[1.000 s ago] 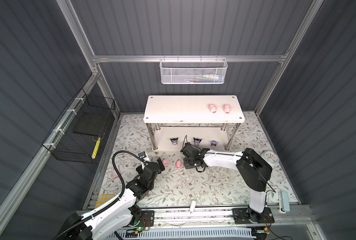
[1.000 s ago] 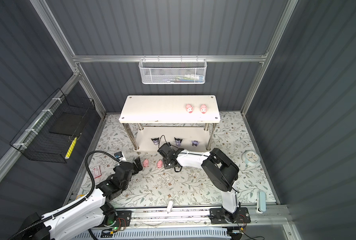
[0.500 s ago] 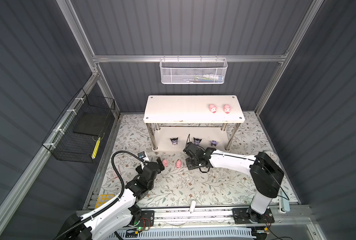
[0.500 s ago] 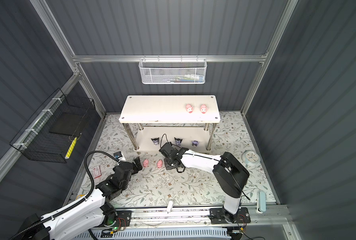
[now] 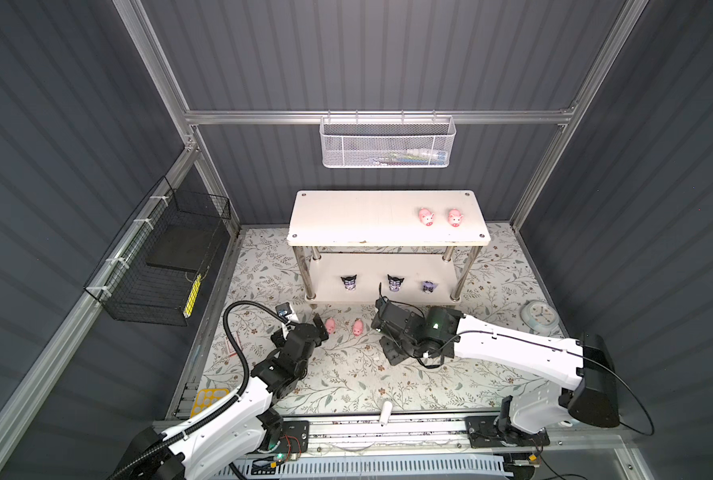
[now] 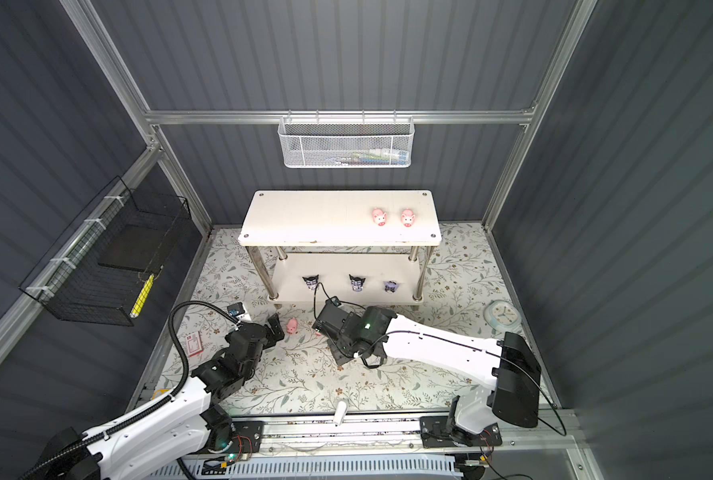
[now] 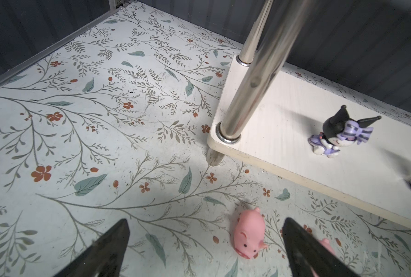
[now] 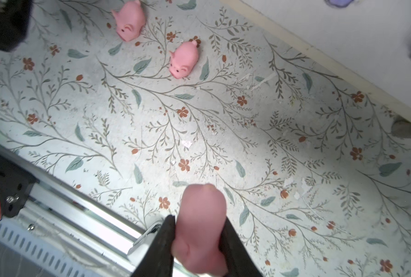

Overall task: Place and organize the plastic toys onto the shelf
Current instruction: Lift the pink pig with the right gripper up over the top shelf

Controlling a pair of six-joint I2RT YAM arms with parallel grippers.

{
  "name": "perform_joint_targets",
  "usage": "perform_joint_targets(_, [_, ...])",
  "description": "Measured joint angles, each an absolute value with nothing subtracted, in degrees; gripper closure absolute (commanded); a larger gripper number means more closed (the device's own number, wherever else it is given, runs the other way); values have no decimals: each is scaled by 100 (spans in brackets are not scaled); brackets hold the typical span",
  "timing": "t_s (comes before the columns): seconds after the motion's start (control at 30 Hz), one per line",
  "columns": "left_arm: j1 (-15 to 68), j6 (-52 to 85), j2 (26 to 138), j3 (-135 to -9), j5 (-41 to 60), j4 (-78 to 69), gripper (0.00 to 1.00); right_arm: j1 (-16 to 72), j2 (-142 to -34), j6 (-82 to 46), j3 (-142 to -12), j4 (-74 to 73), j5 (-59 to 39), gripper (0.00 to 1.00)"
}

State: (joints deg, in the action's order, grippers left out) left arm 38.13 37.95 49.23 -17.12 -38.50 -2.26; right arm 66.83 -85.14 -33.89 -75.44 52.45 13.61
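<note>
Both top views looked steeply down from high at the cell's front toward the back wall, each taking in the whole floral mat and the shelf. The left wrist camera sat low and close over the mat, facing the shelf's lower board. The right wrist camera looked down on the mat from farther off, and both wrist views caught the same pink pig.

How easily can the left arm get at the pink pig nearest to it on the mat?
Probably easily: that pig lies just ahead of its jaws, which stand wide open, with nothing between. The next pig stands clear of it.
</note>
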Motion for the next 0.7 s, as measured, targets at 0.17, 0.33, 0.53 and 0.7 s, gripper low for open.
perform_joint_targets(0.17, [3813,3708,4923,-1712,-3872,-263,1,6792,-8490,-3382,-8818,5804,1653,69])
perform_joint_targets(0.33, [3791,3616,4923,-1706,-3885,-344,1,6792,-8746,-3002,-10464,6252,2010,69])
perform_joint_targets(0.53, [3785,3599,4967,-1653,-3876,-523,1,6543,-9258,-2523,-11850,6587,2255,69])
perform_joint_targets(0.7, [3776,3599,4978,-1621,-3835,-609,1,6108,-9459,-2158,-12534,6584,2342,69])
